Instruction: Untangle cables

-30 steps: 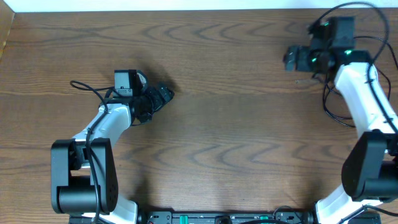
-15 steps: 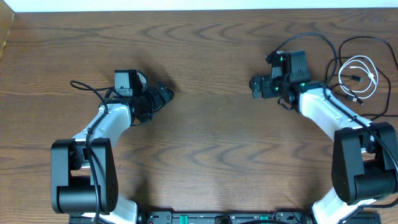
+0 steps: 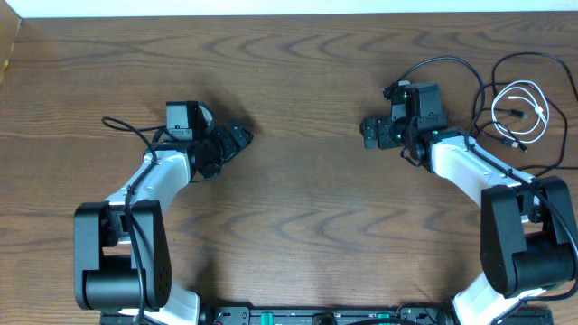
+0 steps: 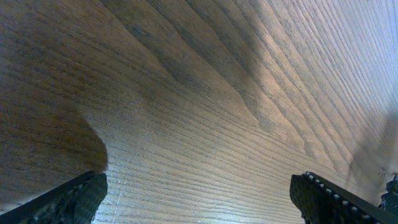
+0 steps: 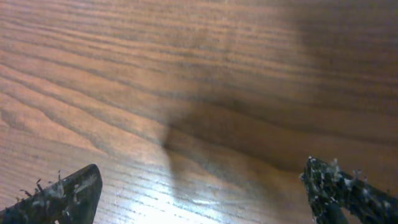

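Observation:
The cables lie together at the far right of the table in the overhead view. The white cable (image 3: 540,106) is coiled in a small loop, and the black cable (image 3: 524,57) arcs around and across it; where they cross is too small to make out. My right gripper (image 3: 368,129) (image 5: 202,190) stands open to the left of the cables, well apart from them, with only bare wood between its fingers. On the left half of the table my left gripper (image 3: 237,138) (image 4: 202,199) is also open and holds nothing. Neither wrist view shows a cable.
The wooden table (image 3: 298,208) stretches between the two arms. Thick black arm wires (image 3: 442,61) loop behind the right wrist, close to the cables. Another arm wire (image 3: 122,125) trails left of the left wrist. The table's far edge meets a white strip.
The right arm has swung left from the far right corner, uncovering the cables, then edged slightly further left. The left arm has not moved.

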### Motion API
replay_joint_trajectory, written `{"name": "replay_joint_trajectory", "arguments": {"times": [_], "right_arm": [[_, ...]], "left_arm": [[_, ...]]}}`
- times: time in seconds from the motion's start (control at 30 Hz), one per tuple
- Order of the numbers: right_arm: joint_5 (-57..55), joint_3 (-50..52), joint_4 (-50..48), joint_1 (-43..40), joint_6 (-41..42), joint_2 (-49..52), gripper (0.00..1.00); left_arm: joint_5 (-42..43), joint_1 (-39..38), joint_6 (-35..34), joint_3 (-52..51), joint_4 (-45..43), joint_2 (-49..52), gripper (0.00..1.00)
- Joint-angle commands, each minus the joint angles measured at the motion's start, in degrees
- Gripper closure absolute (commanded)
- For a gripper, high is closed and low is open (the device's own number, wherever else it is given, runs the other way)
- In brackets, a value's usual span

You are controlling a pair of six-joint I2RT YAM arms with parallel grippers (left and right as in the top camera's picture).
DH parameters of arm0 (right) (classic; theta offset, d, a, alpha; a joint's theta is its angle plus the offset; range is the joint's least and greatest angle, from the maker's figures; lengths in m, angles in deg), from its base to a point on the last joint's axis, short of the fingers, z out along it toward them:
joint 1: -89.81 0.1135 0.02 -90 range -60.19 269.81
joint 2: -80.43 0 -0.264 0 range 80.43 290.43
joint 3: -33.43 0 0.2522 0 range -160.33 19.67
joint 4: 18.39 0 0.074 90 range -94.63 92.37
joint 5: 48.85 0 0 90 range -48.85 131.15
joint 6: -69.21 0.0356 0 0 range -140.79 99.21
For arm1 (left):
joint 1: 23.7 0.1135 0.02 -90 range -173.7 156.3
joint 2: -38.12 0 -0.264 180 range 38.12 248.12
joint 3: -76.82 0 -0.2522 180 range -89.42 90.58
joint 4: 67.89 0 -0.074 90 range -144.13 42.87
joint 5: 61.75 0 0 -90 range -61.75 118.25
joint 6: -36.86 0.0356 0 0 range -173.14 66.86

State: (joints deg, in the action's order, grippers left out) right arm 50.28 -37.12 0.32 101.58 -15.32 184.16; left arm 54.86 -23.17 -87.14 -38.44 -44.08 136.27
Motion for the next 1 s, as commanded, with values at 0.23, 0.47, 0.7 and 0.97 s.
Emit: {"name": "replay_joint_trajectory", "arguments": {"times": [0.23,0.47,0.7,0.97], "right_arm": [[-1.1,0.3,-2.2,0.3,0.3,0.5,0.01],[-1.0,0.3,-1.6,0.3,0.3,0.5,0.01],[-1.1,0.3,-1.3,0.3,0.3,0.5,0.01],[-1.0,0.3,-1.3,0.3,0.3,0.5,0.01]], "left_arm": [[-0.8,-0.1,1.2,0.1,0.0,0.4,0.01],[-0.8,-0.1,1.2,0.1,0.0,0.4,0.02],[-0.7,-0.1,1.2,0.1,0.0,0.4,0.02],[-0.8,-0.1,1.2,0.1,0.0,0.4,0.02]]}}
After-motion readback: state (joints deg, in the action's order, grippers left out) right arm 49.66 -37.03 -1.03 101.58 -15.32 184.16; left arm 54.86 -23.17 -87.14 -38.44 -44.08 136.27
